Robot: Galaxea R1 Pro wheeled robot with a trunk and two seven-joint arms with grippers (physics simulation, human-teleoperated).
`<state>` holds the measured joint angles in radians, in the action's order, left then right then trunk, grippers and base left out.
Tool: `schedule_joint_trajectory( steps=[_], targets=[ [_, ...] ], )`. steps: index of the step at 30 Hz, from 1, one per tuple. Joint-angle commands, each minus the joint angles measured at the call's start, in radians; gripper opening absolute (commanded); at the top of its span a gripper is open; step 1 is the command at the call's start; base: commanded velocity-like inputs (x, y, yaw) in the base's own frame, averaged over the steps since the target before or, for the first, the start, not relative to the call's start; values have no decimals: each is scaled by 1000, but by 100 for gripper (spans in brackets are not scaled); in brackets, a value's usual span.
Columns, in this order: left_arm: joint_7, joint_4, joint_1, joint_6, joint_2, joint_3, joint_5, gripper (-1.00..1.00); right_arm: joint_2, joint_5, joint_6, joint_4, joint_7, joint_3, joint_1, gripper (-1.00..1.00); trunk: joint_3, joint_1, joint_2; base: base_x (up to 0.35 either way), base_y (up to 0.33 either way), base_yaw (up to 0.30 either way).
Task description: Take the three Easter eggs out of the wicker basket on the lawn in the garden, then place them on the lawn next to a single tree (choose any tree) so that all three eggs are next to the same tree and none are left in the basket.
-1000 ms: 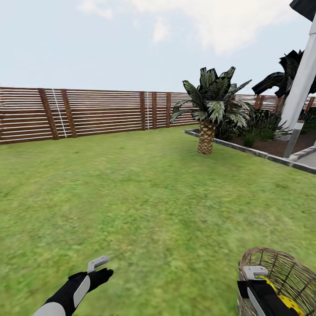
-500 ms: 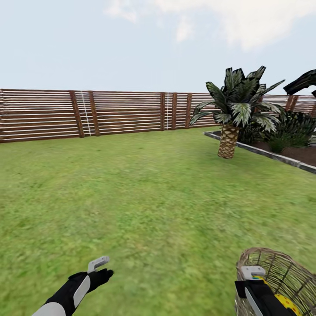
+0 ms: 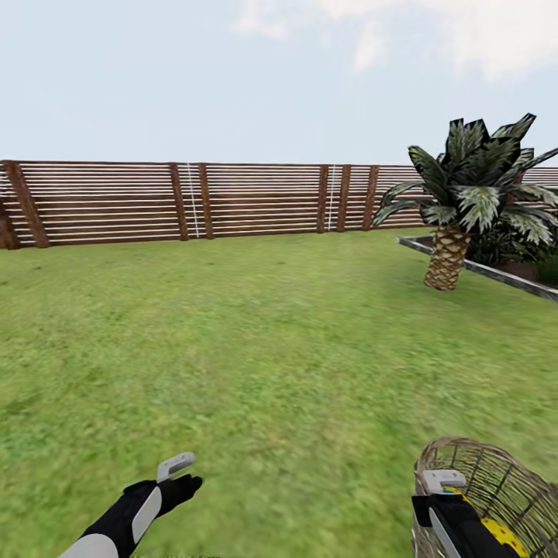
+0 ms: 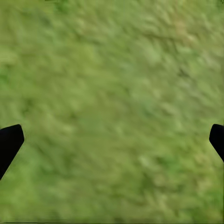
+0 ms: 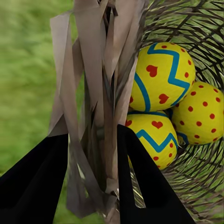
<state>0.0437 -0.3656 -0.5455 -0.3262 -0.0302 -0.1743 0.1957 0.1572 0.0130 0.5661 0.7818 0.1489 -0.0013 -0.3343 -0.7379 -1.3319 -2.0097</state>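
The brown wicker basket (image 3: 504,477) hangs at the lower right of the head view, above the lawn (image 3: 271,349). My right gripper (image 3: 446,487) is shut on its rim. The right wrist view has the black fingers (image 5: 140,177) clamped on the woven rim strips (image 5: 93,93), gripper (image 5: 91,140). Inside the basket lie three yellow Easter eggs (image 5: 161,77) (image 5: 200,112) (image 5: 151,137) with red marks and blue zigzags. A bit of one egg (image 3: 504,533) peeks past my wrist. My left gripper (image 3: 178,471) hovers open over bare grass, its two fingers (image 4: 9,142) wide apart around nothing, gripper (image 4: 112,140).
A brown slatted fence (image 3: 232,198) bounds the far side of the garden. A short palm with a scaly trunk (image 3: 448,260) stands at the right, beside a grey-edged planting bed (image 3: 484,269) with dark bushes. Open grass stretches ahead and to the left.
The whole picture has slid to the right, so the camera has turned left. Both arms and the held basket keep their places in the view.
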Motion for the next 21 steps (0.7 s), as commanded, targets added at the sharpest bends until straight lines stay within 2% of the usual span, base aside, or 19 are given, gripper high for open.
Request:
schedule_joint_trajectory(
  steps=[1, 21],
  targets=[
    [4, -1, -1, -6, 1, -7, 3, 100, 0, -5, 6, 2, 3, 0, 0, -100, 2, 4, 7, 0, 0, 296],
    [4, -1, -1, -7, 7, -7, 2, 100, -1, -5, 6, 2, 3, 1, 0, -100, 65, 81, 147, 0, 0, 296]
  ],
)
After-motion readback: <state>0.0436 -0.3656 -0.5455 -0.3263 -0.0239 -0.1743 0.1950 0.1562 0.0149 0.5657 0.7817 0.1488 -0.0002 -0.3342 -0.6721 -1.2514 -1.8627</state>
